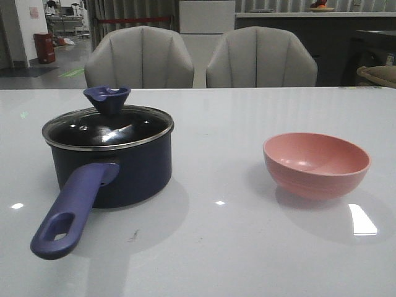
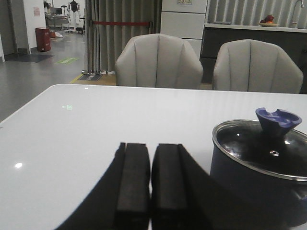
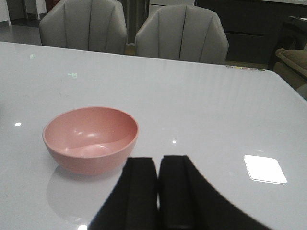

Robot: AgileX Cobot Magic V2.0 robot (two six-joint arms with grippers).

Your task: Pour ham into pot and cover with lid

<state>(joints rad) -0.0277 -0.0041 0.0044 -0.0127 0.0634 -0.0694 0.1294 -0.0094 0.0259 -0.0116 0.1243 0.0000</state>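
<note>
We see one pot (image 1: 120,167) on the table (image 1: 216,247), in its left half, with the lid (image 1: 108,127) seated flat on its rim and the blue knob (image 1: 107,99) standing upright on top. Through the dark glass we cannot tell what lies inside, so the ham is not visible to us anywhere. The pot's single long handle (image 1: 68,213) runs toward the near edge of the table, slanting to the left, its oval hole at the near end.

One pink bowl (image 1: 317,164) stands in the right half, well apart from the pot. The right wrist view looks into it and shows only bare pink inside.

So we count one pot, one lid, one bowl, and two grey chairs (image 1: 139,59) behind the far edge.

Open tabletop lies between pot and bowl, along the near edge, and back toward the far edge and the far right corner.

The left fingers (image 2: 151,187) are drawn narrow, pads almost meeting, holding nothing, near the pot on the side away from the bowl. The right fingers (image 3: 158,191) are likewise nearly together and hold nothing, just beside the bowl.
</note>
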